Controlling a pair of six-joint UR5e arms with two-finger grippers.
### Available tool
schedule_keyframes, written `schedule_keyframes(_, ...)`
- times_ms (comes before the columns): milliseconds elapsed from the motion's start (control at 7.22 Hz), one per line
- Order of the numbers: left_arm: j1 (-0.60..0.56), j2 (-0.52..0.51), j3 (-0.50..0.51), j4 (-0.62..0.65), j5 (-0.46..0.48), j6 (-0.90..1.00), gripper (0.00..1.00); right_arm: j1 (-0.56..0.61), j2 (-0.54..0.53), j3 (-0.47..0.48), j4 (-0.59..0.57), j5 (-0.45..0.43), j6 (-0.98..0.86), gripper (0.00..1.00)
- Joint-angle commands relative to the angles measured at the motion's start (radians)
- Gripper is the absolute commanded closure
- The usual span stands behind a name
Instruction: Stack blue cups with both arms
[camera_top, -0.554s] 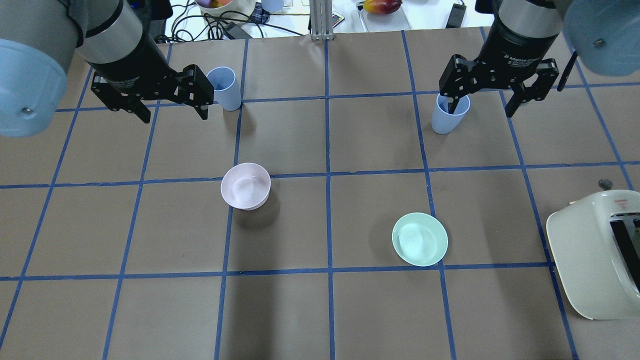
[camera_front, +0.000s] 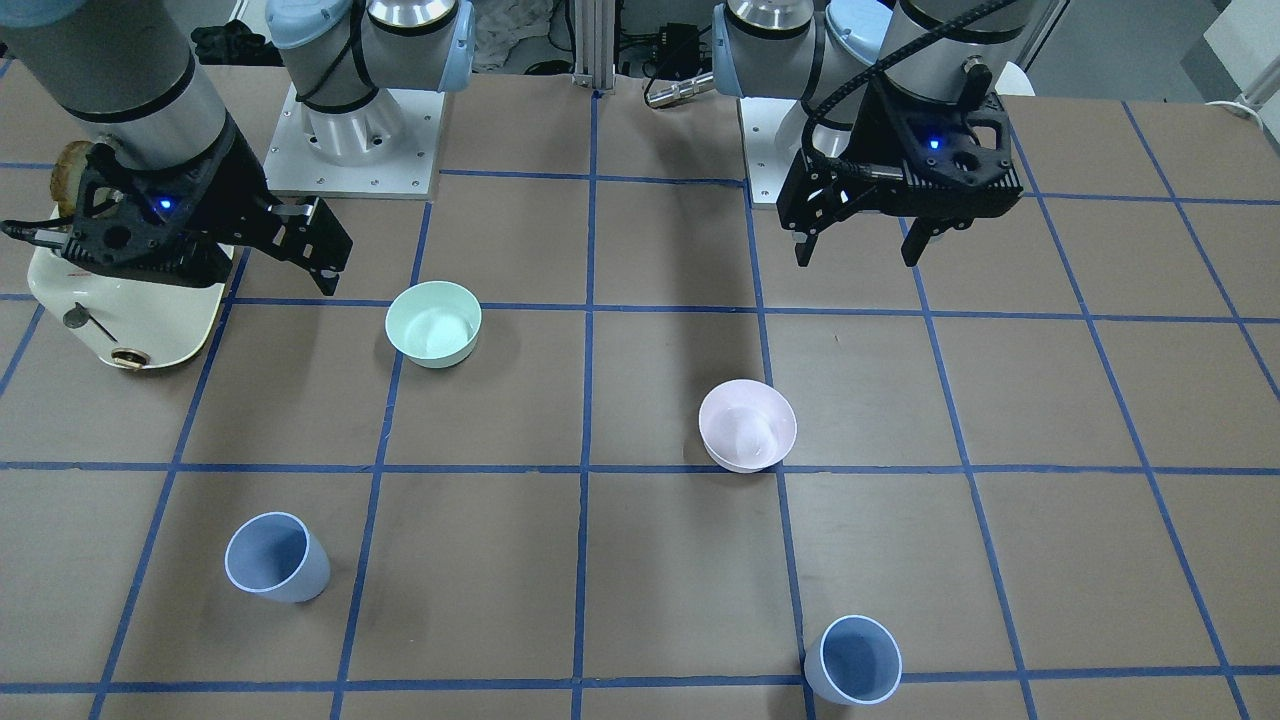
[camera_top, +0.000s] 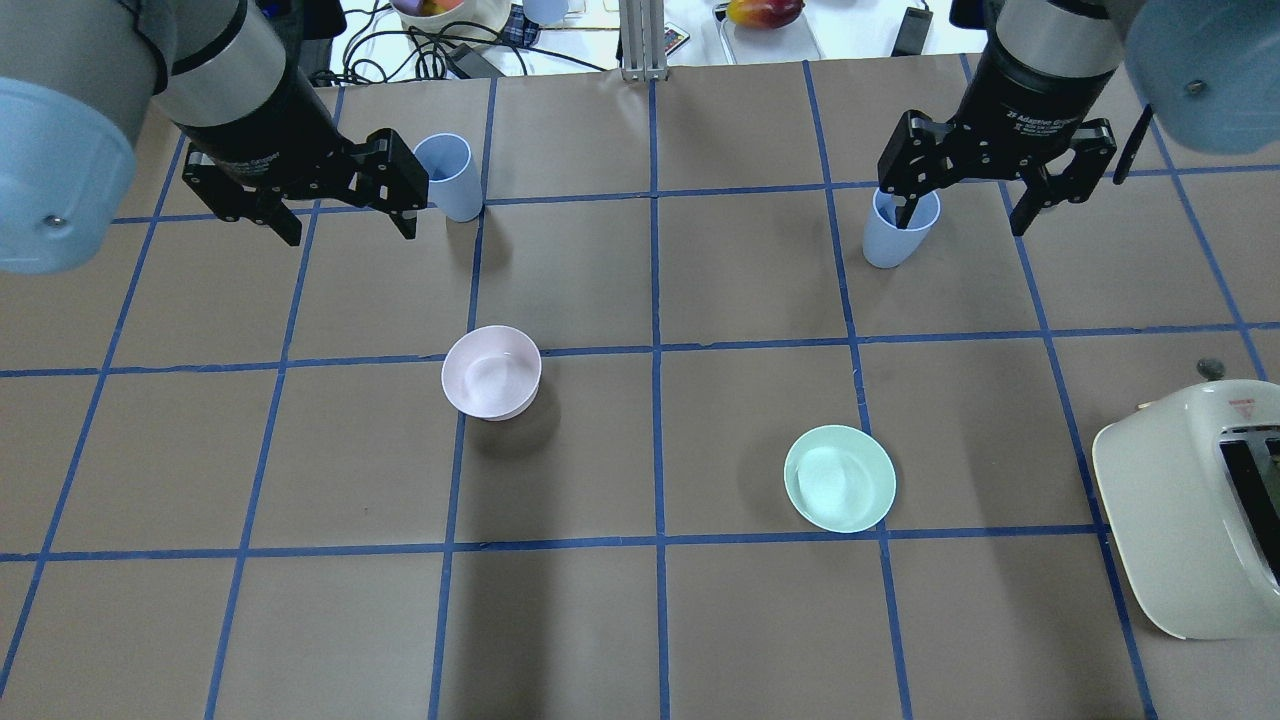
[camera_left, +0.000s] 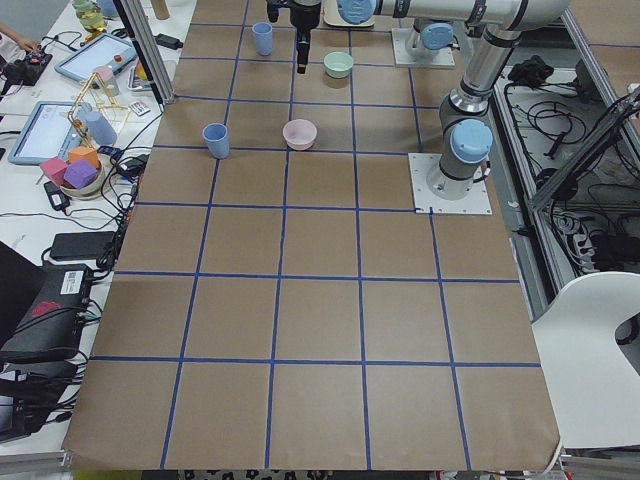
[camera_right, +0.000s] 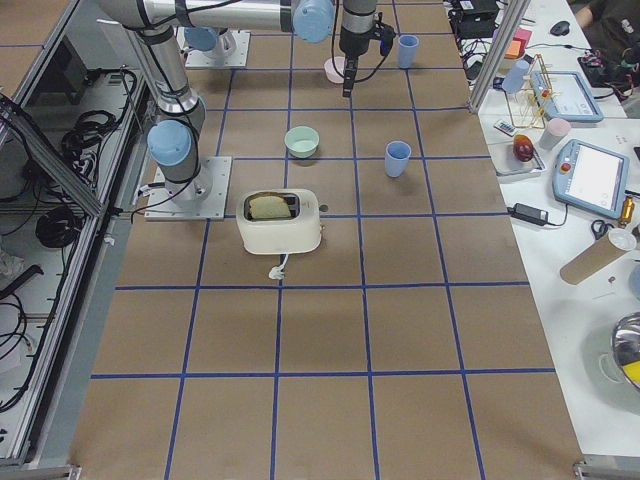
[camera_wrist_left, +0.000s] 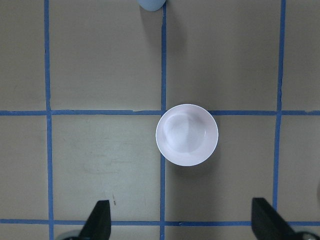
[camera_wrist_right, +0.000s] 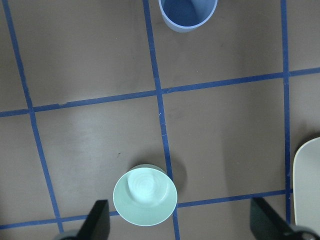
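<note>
Hovering above the paper-covered desk (camera_top: 560, 630), the left tool (camera_top: 348, 225) and the right tool (camera_top: 962, 222) are each seen with fingers spread wide apart, and nothing is gripped by either. The two periwinkle tumblers are shown upright and unstacked along the side of the desk farthest from the robot. The left blue cup (camera_top: 452, 180) is set just beside a crossing of the blue tape lines, and the right blue cup (camera_top: 895, 235) is placed well apart from it, on the robot's right half.

In the overhead view one finger of the right tool is drawn across the right blue cup's mouth, but from the front-facing camera both tools are seen raised and well clear of the cups. Each cup is caught only at the top edge of its arm's wrist view.

A pale pink bowl (camera_top: 491, 372) is seen on the left half, nearer the robot than the cups, and a mint-green bowl (camera_top: 839, 478) on the right half. A cream toaster (camera_top: 1190, 510) is parked on the desk's right half — a browned slice (camera_right: 272, 206) is visible in its slot.
</note>
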Motion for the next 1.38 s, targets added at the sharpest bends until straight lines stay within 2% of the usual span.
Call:
schedule_keyframes(0,0.004,-0.058,0.059,0.007,-0.011,0.003,0.0,-0.005,0.004,0.0,0.003,-0.001,-0.009,0.0)
schedule_keyframes(138,0.004,-0.147,0.129,0.009,-0.011,0.012,0.0,-0.003,0.002,0.0,0.003,0.002,-0.009,0.0)
schedule_keyframes(415,0.005,-0.395,0.305,0.113,-0.002,0.07,0.0,-0.012,0.005,-0.001,-0.003,0.009,-0.011,0.0)
schedule_keyframes(692,0.005,-0.608,0.499,0.125,0.002,0.081,0.0,-0.044,0.007,-0.007,-0.001,0.017,-0.015,0.0)
schedule_keyframes(831,0.004,-0.679,0.545,0.136,0.002,0.095,0.0,-0.049,0.01,-0.009,-0.007,0.017,-0.015,0.0)
schedule_keyframes(1108,0.004,-0.785,0.543,0.191,0.068,0.145,0.0,-0.051,0.049,-0.021,-0.052,0.008,-0.024,0.0)
schedule_keyframes(1246,0.004,-0.809,0.535,0.258,0.07,0.144,0.0,-0.051,0.063,-0.021,-0.055,0.008,-0.025,0.0)
